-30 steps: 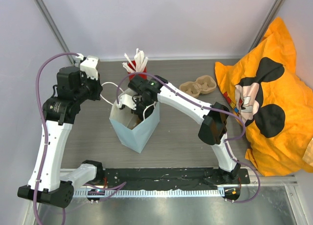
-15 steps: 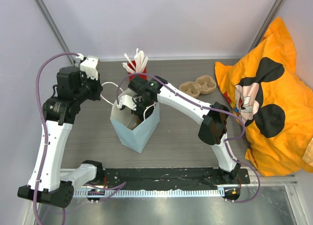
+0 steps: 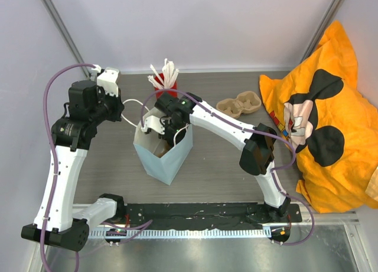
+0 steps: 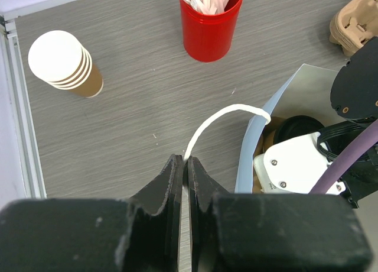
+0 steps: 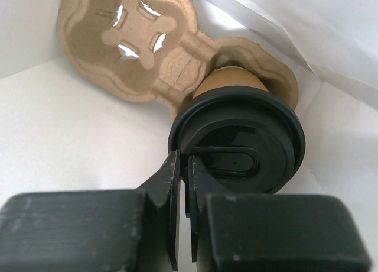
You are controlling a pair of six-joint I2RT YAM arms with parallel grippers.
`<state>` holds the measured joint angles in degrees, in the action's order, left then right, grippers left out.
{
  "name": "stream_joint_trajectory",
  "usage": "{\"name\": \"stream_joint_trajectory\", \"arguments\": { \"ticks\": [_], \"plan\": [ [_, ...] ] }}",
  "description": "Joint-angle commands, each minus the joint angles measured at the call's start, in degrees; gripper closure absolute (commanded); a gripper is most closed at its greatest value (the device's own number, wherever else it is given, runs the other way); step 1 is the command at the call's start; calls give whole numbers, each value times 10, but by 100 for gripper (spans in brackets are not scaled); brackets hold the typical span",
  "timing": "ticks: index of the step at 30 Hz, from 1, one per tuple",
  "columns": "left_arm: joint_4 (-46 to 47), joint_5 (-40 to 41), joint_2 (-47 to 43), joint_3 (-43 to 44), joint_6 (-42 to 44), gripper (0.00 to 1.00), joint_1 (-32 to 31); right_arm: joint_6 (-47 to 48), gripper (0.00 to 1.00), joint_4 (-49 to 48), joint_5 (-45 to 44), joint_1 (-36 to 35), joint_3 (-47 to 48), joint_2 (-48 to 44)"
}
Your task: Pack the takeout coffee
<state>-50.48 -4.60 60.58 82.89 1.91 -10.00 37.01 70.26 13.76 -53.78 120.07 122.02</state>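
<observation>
**Ana:** What has the right gripper (image 5: pixel 184 159) got?

**Ben:** Its fingers are pinched almost together on the near rim of the black lid (image 5: pixel 260 136), one finger outside the rim and one inside. So the takeout coffee (image 5: pixel 227 83) is right at the fingertips. Its tan body runs away from them beyond the lid.

**Ana:** Where does the cup sit?

**Ben:** Its far end is in one well of a moulded carrier (image 5: pixel 130 47) just past the fingers. All of it is inside the light blue paper bag (image 5: pixel 53 165), whose walls close round the gripper.

**Ana:** And the left gripper (image 4: pixel 185 165)?

**Ben:** It is closed narrow on the bag's white cord handle (image 4: pixel 218 115). The cord loops away from its tips to the bag's edge, ahead and to the right, where the lid shows in the bag's mouth.

**Ana:** Farther out?

**Ben:** On the grey table (image 4: pixel 118 136), the red cup (image 4: pixel 209 32) of white sticks stands straight ahead of the left fingers. A stack of tan paper cups (image 4: pixel 65 62) is ahead and to the left. A second carrier (image 4: pixel 354 23) lies far to the right, outside the bag.

**Ana:** Count them.

**Ben:** One lidded coffee, one bag, two carriers, one red cup. There is one stack, but I cannot count its cups exactly. One orange cushion (image 3: pixel 319 118) lies well off beyond the right arm.
</observation>
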Motion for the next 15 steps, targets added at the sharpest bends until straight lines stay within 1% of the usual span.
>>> {"name": "stream_joint_trajectory", "arguments": {
  "ticks": [1, 15],
  "plan": [
    [14, -5, -12, 9, -3, 91, 4, 3, 99, -4, -1, 3, -7, -5],
    [13, -7, -13, 8, -2, 92, 4, 3, 99, -6, -3, 3, -3, 5]
  ]
}}
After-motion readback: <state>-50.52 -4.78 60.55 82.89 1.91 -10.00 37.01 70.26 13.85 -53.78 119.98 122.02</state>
